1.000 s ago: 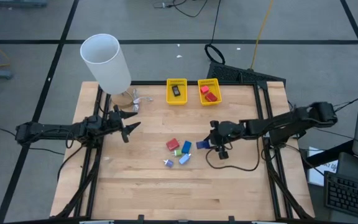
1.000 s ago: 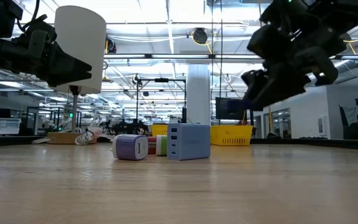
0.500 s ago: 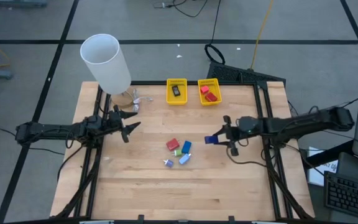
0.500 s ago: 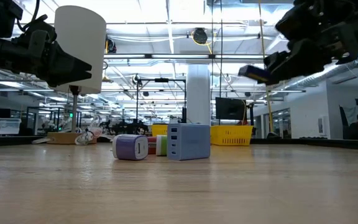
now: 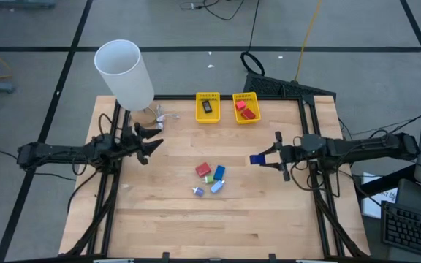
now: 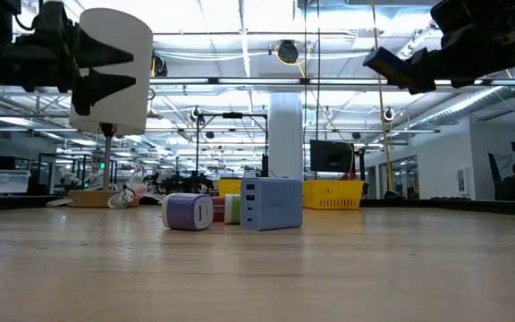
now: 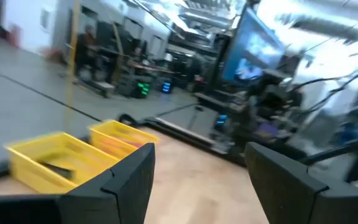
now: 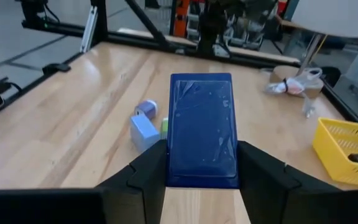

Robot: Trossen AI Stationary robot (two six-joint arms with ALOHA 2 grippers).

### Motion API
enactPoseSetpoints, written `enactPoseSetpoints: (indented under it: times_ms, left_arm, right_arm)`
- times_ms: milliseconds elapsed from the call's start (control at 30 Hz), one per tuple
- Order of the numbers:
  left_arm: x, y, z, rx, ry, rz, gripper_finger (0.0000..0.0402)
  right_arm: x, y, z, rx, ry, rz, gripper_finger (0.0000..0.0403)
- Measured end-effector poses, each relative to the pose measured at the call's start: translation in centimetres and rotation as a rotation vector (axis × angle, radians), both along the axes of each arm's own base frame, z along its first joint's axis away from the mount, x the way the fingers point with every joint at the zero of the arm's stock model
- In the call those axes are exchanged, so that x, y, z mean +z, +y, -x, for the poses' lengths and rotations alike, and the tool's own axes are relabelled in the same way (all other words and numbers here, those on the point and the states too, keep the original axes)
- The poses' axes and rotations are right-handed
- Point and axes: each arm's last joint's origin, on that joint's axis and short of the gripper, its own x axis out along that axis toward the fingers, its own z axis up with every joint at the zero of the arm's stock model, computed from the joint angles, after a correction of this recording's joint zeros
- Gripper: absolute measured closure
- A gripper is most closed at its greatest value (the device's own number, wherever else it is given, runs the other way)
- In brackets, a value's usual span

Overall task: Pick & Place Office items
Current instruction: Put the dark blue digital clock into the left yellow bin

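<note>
I've got the blue item [image 8: 202, 129] pinched in my right gripper [image 5: 267, 158], aloft; left gripper [image 5: 146, 143] waits, jaws wide. Next, hold it out mid-table for the left gripper to take.

Your right end effector [image 5: 267, 158], clamped on the blue item [image 5: 257, 159], has pulled back from beside the cluster toward the table's right edge and risen higher in the low view. Your left end effector [image 5: 149, 142] has rotated and shifted slightly toward the white cylinder [image 5: 125, 73].
</note>
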Motion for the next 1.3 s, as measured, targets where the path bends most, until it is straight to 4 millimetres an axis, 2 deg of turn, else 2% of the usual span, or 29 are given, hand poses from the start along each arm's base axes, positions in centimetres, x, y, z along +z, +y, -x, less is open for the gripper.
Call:
enactPoseSetpoints:
  times_ms: [200, 333, 500, 767, 967, 1133, 1300]
  left_arm:
    - [-0.5, 0.0, -0.6, -0.054, -0.008, 0.184, 0.0149]
    - [-1.2, 0.2, -1.1, -0.015, -0.014, 0.4, 0.0149]
    - [-2.3, 0.5, -1.7, 0.1, 0.02, 0.495, 0.0149]
    - [-2.4, 0.6, -3.2, 0.088, -0.053, 0.591, 0.0149]
    - [-1.2, 0.6, -6.3, 0.04, 0.037, 0.565, 0.0149]
    - [0.0, 0.7, -10.4, -0.02, 0.127, 0.474, 0.0149]
    - [-0.1, 1.0, -15.0, -0.048, 0.203, 0.431, 0.0149]
  right_arm:
    - [0.1, 0.0, 0.1, -0.002, -0.007, -0.01, 0.0247]
    - [0.0, -0.1, 0.1, -0.058, -0.003, -0.012, 0.0251]
    - [-0.2, -0.4, -0.1, -0.133, 0.011, 0.012, 0.0243]
    - [-1.6, -0.7, -1.3, -0.242, 0.111, 0.134, 0.0249]
    - [-2.4, -0.8, -2.7, -0.262, 0.135, 0.214, 0.0244]
    - [-2.8, -0.8, -3.5, -0.254, 0.131, 0.24, 0.025]
    - [-3.3, -0.8, -3.7, -0.272, 0.16, 0.261, 0.0243]
